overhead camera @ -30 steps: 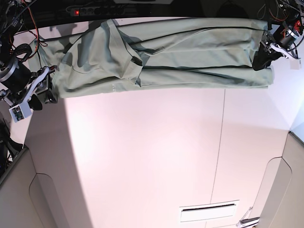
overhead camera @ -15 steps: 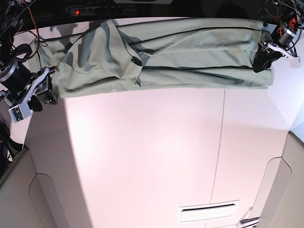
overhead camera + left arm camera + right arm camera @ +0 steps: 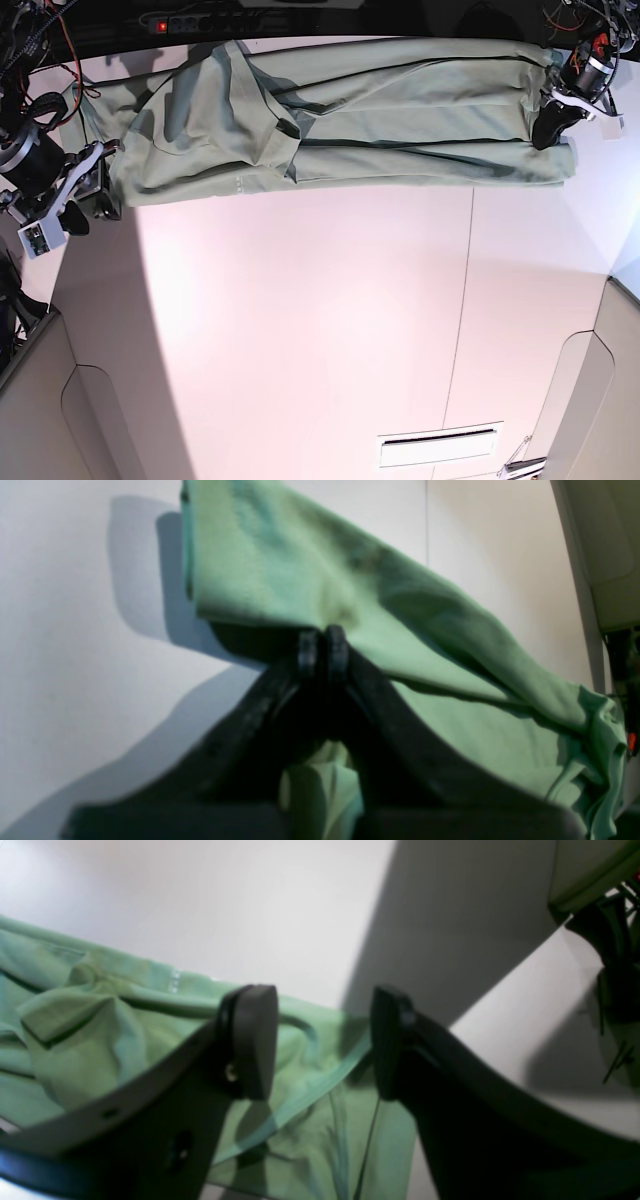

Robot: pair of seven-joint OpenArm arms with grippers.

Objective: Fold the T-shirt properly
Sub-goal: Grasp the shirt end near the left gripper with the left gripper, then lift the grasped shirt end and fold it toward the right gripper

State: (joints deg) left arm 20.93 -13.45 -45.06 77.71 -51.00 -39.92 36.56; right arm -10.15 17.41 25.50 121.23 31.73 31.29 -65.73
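Since a second ago, the left gripper (image 3: 323,647) has clamped shut on the T-shirt (image 3: 400,110) hem; the right gripper (image 3: 322,1040) hovers open beside its collar end, so folding can begin.

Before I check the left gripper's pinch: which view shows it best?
Left wrist: the left gripper shows closed tips on the T-shirt edge. Base shows it small at the shirt's end; right wrist misses it.

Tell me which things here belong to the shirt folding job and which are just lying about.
Part of the job:
- T-shirt, spread along the table's far edge
- left gripper, shut on the shirt's end
- right gripper, open at the other end

Just lying about:
- power strip
- table
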